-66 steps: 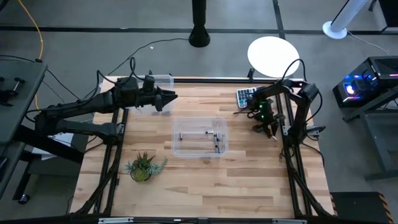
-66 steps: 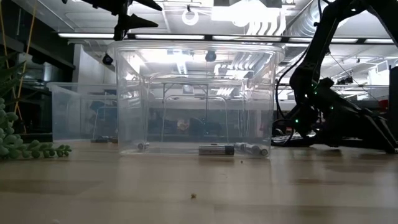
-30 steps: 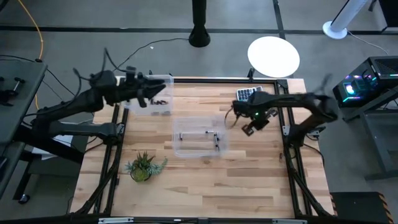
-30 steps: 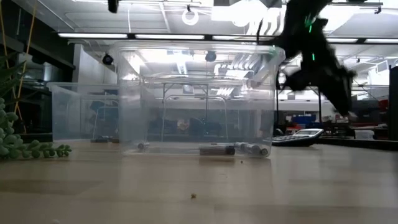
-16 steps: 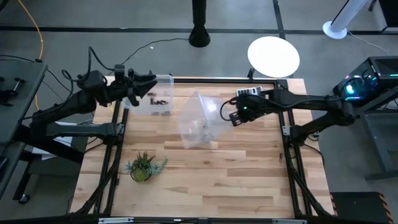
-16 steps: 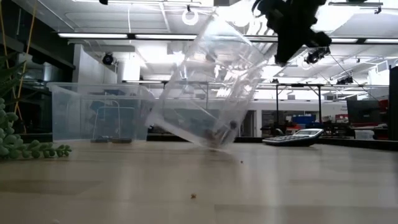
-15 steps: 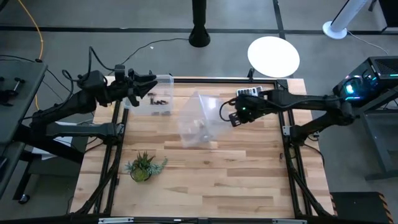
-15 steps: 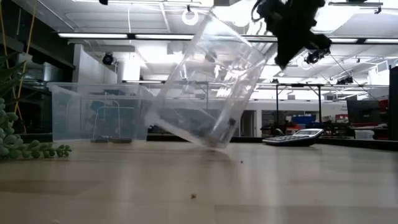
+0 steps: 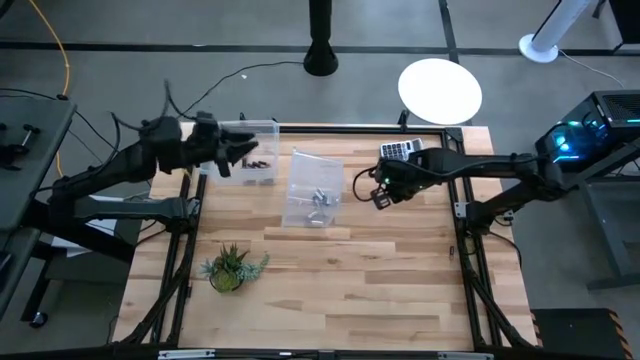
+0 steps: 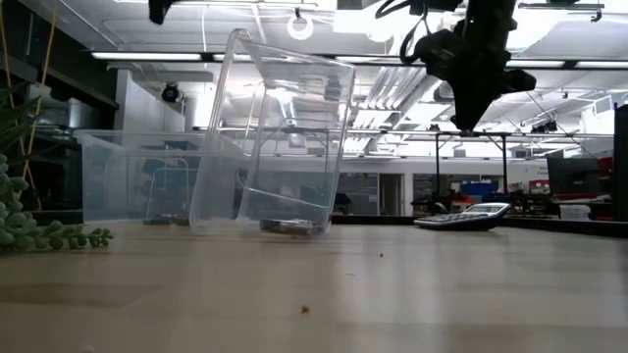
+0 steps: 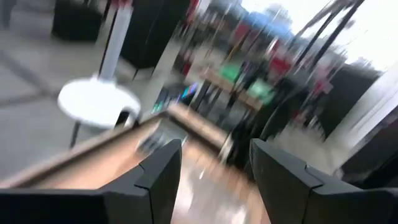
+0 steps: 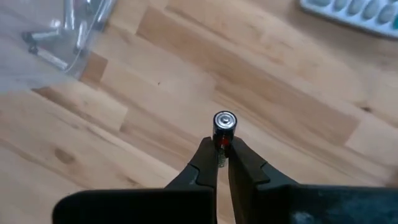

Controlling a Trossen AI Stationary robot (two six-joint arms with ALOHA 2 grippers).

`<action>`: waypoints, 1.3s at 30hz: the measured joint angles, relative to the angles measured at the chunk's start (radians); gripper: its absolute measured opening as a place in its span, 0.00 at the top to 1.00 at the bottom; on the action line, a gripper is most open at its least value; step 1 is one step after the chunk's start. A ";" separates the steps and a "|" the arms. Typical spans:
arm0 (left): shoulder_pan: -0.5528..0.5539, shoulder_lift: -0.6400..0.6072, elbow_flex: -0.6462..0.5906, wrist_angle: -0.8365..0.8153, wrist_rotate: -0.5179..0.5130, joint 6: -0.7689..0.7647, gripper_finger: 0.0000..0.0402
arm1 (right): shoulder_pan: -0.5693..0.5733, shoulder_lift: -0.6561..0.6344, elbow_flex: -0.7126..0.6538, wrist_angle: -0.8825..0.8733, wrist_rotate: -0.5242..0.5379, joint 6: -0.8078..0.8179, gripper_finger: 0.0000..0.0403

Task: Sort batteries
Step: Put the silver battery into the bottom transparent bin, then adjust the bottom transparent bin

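a: left gripper [image 9: 243, 150], fingers spread and empty, over the small bin [image 9: 250, 165], moving quickly

b: centre, batteries [image 9: 317, 199] lie in the tipped tub [image 9: 312, 188]; right gripper [image 12: 221, 154] pinches one battery [image 12: 224, 122] above the table [image 9: 400, 260] for sorting

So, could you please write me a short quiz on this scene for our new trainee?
1. True or false: the right pincer is shut on a battery.
2. Which object lies on the table just beyond the right arm in the high view: A) the grey calculator, B) the small plant, C) the white round stool?
3. Fill in: in the low view the tall clear bin stands ____ rather than flat.

Key: 1 true. 2 A. 3 tilted, with loose batteries gathered inside it.
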 joint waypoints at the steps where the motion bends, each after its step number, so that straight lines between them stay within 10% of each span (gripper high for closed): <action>1: 0.000 0.002 0.000 -0.053 -0.001 -0.008 0.54 | -0.004 -0.007 0.000 -0.007 0.010 -0.001 1.00; 6: -0.019 0.086 -0.040 -0.260 0.024 -0.103 0.60 | -0.037 -0.052 0.000 -0.049 0.051 -0.019 1.00; 12: -0.077 0.335 -0.043 -0.227 0.065 -0.115 0.96 | -0.101 -0.109 0.000 -0.050 0.078 -0.041 1.00; 26: -0.107 0.695 0.305 -0.163 0.068 -0.024 1.00 | -0.131 -0.184 0.000 -0.148 0.117 -0.053 1.00; 39: -0.176 1.051 0.439 0.243 0.243 -0.102 1.00 | -0.131 -0.184 0.000 -0.217 0.155 -0.072 1.00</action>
